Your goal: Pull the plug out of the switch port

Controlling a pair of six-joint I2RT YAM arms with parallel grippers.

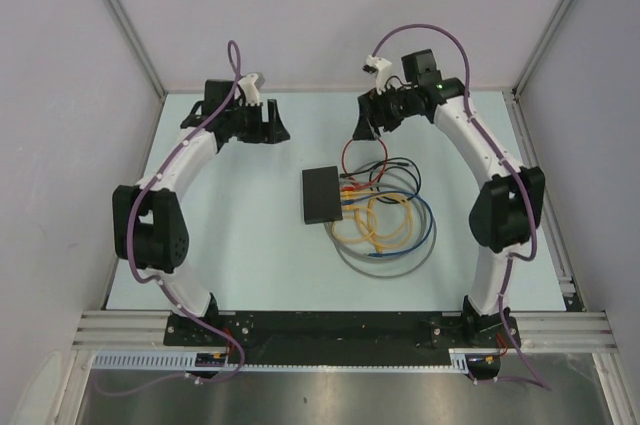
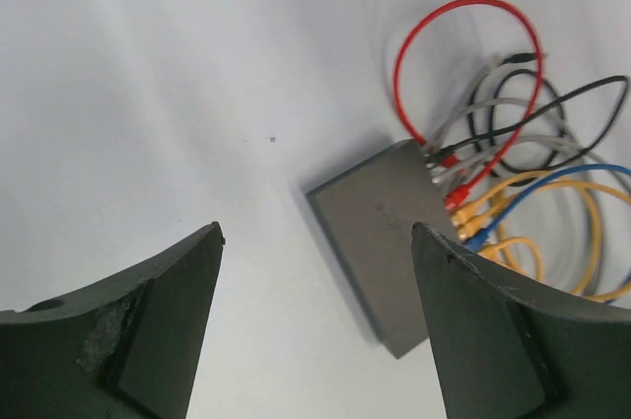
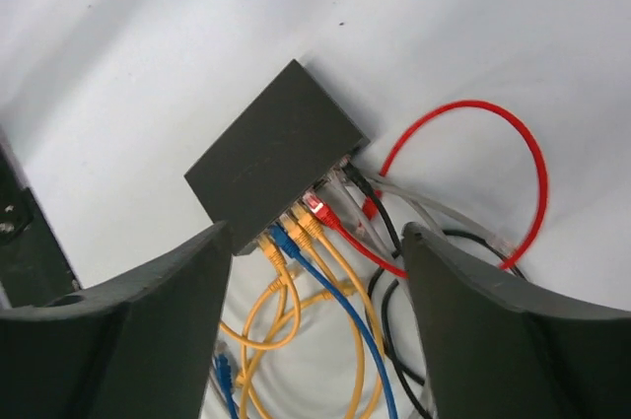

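Where the top view centres, the switch [image 1: 323, 194], a flat matte black box, lies on the pale desk [image 1: 250, 245], coloured cables [image 1: 385, 220] looping from its right edge. Left wrist view: left fingers [image 2: 148, 330] spread open, switch centre right. Right wrist view: right fingers [image 3: 493, 330] stand open, plugs [image 3: 315, 207] seated.

White curved shells on the left arm [image 1: 190, 153] and right arm [image 1: 472, 132], chunky black joints, a purple cable [image 1: 232, 60] trailing each. There's a green light [image 1: 440, 88] upper right. The left pincer [image 2: 315, 234] shows dark fingers [image 2: 148, 320], scuffed grey lower left.
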